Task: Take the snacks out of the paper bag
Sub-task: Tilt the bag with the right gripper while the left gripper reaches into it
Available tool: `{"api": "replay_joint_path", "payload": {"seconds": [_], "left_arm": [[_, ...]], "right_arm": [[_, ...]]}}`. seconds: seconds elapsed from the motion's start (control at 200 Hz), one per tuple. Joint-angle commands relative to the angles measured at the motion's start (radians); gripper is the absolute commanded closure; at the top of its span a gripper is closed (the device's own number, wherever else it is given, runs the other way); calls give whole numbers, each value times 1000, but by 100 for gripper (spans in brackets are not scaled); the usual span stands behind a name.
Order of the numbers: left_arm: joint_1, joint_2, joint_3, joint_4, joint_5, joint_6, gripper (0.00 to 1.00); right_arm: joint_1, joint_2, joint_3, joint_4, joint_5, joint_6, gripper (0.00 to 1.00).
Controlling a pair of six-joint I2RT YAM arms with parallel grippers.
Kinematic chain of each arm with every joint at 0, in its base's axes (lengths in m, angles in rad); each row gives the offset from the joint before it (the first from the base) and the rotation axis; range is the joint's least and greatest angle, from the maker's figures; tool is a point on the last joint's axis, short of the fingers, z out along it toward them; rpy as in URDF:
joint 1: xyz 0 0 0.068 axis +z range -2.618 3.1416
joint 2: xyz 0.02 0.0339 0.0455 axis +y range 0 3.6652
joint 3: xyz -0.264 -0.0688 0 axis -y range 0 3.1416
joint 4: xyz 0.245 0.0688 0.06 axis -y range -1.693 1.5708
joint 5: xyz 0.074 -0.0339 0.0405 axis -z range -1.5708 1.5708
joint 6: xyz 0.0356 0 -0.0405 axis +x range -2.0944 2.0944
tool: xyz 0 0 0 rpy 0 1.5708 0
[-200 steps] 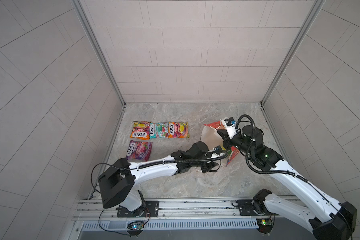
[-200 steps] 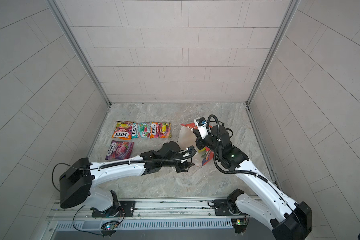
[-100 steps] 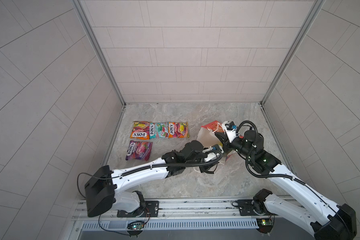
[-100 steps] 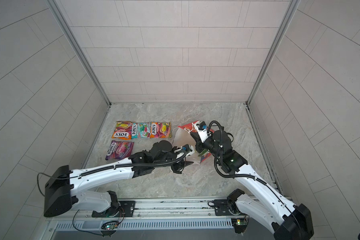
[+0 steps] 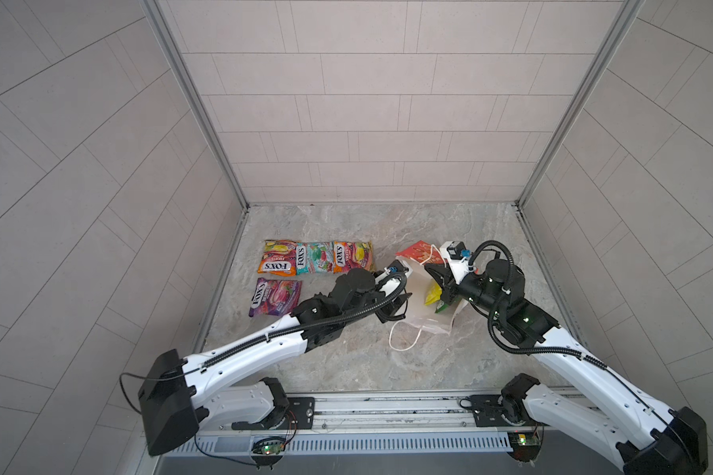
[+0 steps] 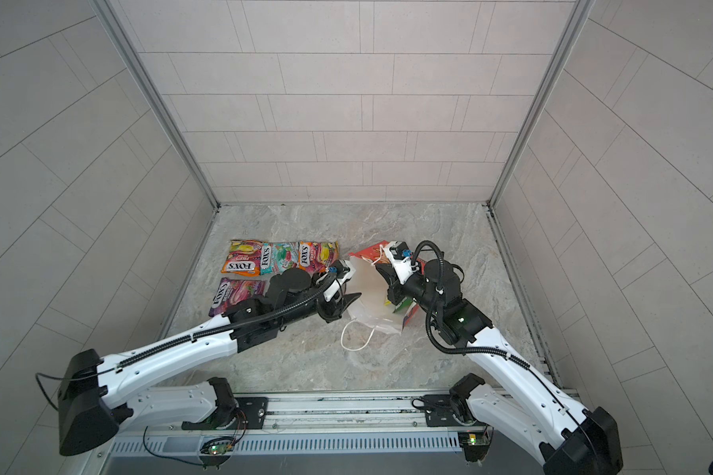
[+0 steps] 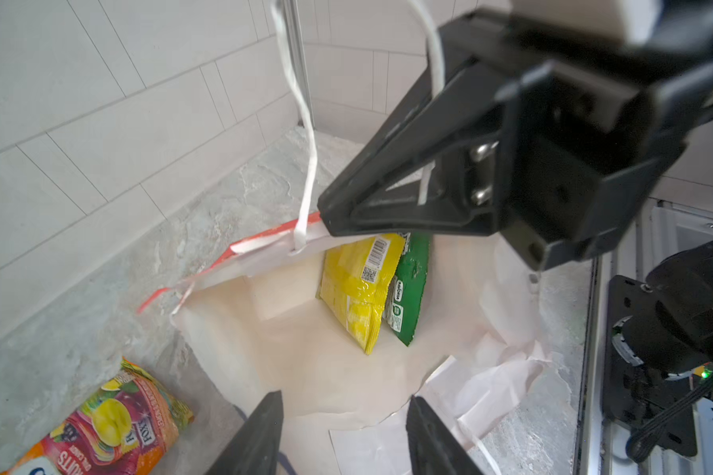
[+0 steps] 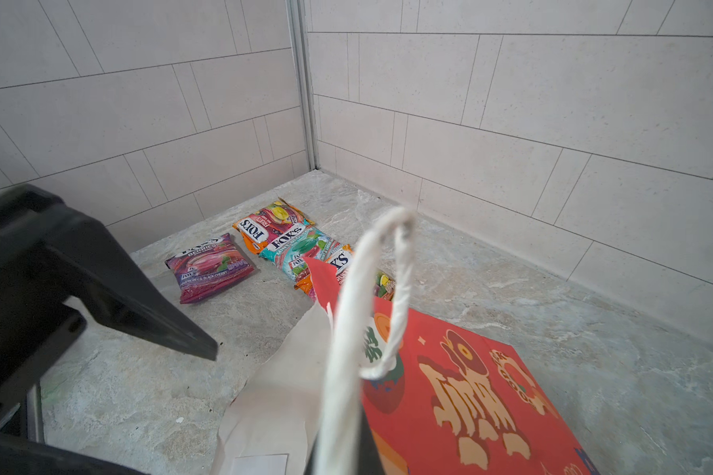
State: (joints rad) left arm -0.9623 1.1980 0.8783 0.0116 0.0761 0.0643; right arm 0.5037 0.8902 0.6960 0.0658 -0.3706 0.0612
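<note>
The red paper bag (image 5: 417, 251) (image 7: 305, 349) lies on its side, white inside facing my left gripper. My right gripper (image 5: 433, 273) (image 7: 326, 212) is shut on the bag's upper wall beside a white cord handle (image 8: 387, 288), holding the mouth up. My left gripper (image 5: 402, 303) (image 7: 344, 398) stands open at the mouth, nothing between its fingers. Deep inside lean two snacks, a yellow packet (image 7: 357, 288) and a green packet (image 7: 408, 296). Outside lie an orange packet (image 5: 278, 258), a teal packet (image 5: 314, 257), an orange-red packet (image 5: 353, 255) and a purple packet (image 5: 274, 296).
The bag's lower wall is crumpled on the marble floor (image 5: 449, 222), and a loose cord loop (image 5: 404, 337) trails toward the front. Tiled walls close in the back and both sides. A metal rail (image 5: 387, 407) runs along the front edge.
My left gripper's jaws have opened wider, and it has drawn back a little to the left at the bag's mouth. My right gripper keeps its hold and has shifted slightly left.
</note>
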Motion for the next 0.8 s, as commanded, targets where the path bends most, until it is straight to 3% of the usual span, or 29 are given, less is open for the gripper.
{"api": "replay_joint_path", "payload": {"seconds": [0.0,0.796], "left_arm": [[-6,47,-4,68,-26,-52,46],[-55,346,93,244,-103,-126,36]], "right_arm": [[-1,-24,18,63,-23,12,100],[-3,49,81,84,22,77,100]]}}
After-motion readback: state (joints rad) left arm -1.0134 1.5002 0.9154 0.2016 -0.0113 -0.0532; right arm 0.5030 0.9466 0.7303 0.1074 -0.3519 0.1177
